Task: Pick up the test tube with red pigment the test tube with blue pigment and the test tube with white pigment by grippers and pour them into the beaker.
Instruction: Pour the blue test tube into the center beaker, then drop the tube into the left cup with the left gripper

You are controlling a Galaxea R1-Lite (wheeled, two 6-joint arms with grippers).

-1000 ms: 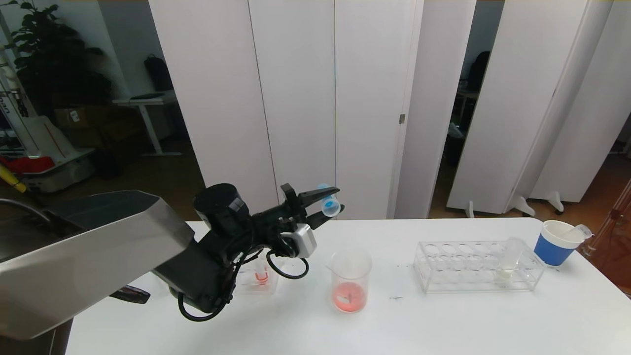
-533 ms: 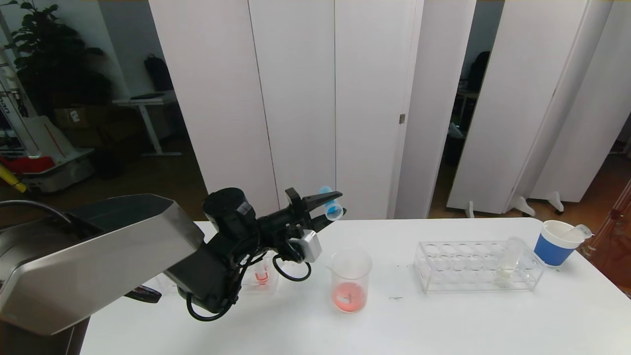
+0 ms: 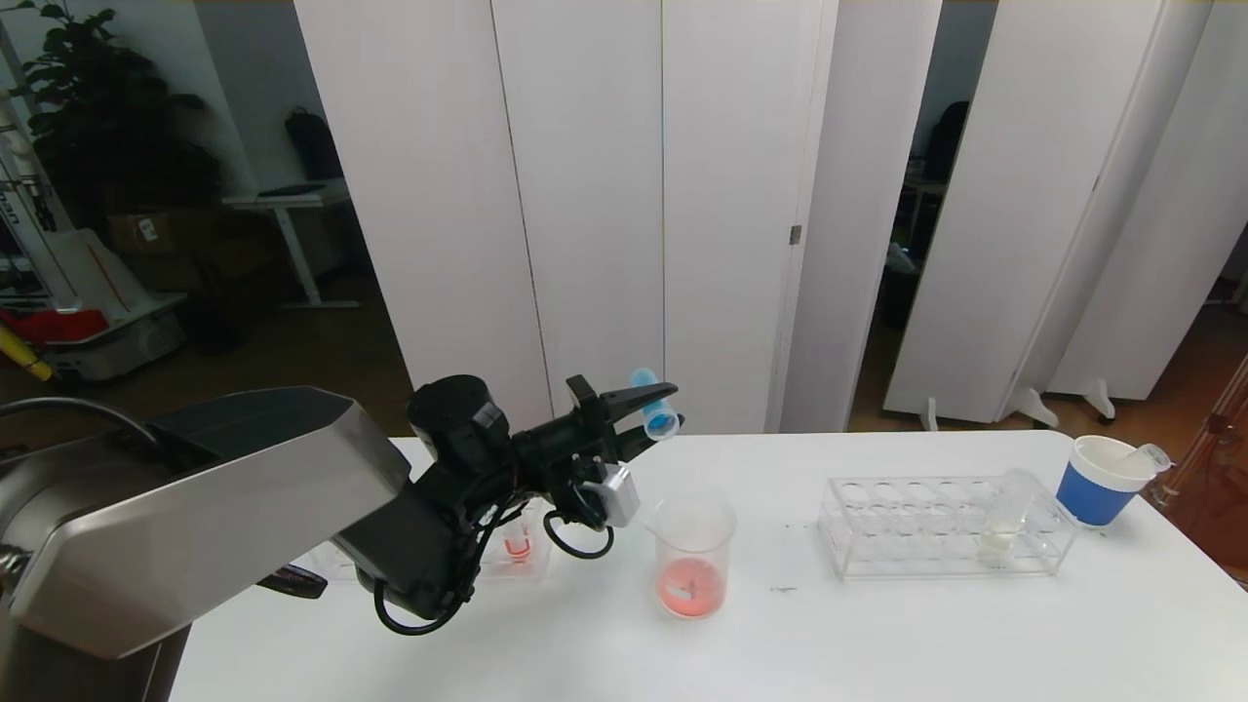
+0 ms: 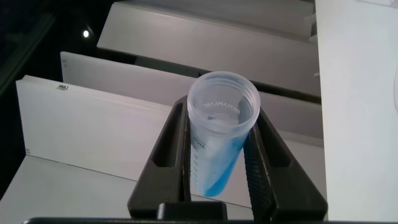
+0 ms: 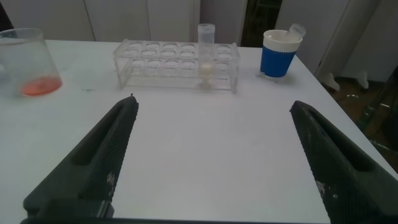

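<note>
The left end effector (image 3: pixel 651 417), clamped on the test tube with blue pigment (image 3: pixel 654 411), hovers at the beaker's (image 3: pixel 693 556) eleven o'clock; next, probably, centre and tip it.

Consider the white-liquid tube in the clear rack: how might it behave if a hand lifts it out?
The tube with white liquid looks nearly empty, so it is probably light. Its smooth clear wall may slip in a loose grip. It stands upright in the rack, but it likely sits loosely and could tip or catch on the way out.
</note>
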